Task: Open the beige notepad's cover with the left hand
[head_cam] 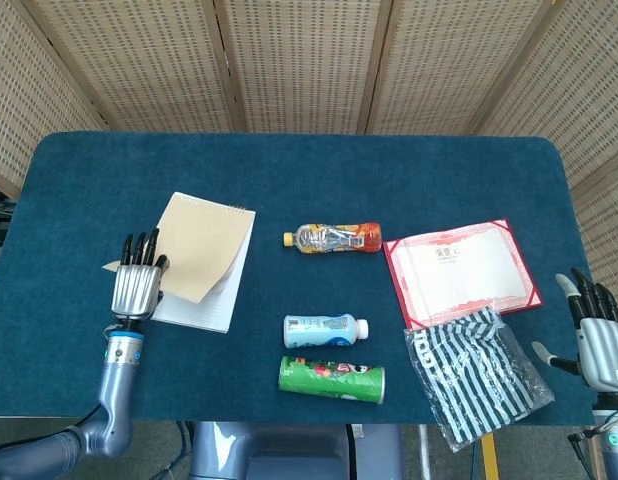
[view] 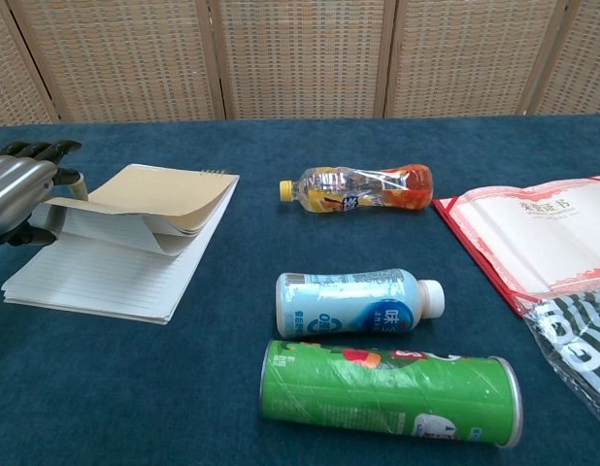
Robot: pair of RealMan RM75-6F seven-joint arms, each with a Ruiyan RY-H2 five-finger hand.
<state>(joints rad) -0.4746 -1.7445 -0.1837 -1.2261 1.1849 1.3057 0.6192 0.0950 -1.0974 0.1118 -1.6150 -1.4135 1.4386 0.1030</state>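
Note:
The beige notepad (head_cam: pixel 201 255) lies on the left of the blue table, its spiral edge toward the back. Its cover (view: pixel 154 199) and a few sheets are lifted at the near left corner, baring lined white pages (view: pixel 101 277). My left hand (head_cam: pixel 135 283) pinches that lifted corner, thumb under and fingers on top; in the chest view the left hand (view: pixel 18 192) shows at the left edge. My right hand (head_cam: pixel 596 335) hangs off the table's right front corner, fingers spread, holding nothing.
An orange drink bottle (head_cam: pixel 334 238) lies mid-table, with a white bottle (head_cam: pixel 325 329) and a green can (head_cam: pixel 332 378) in front of it. A red certificate folder (head_cam: pixel 460 270) and a striped bag (head_cam: pixel 476 371) lie on the right.

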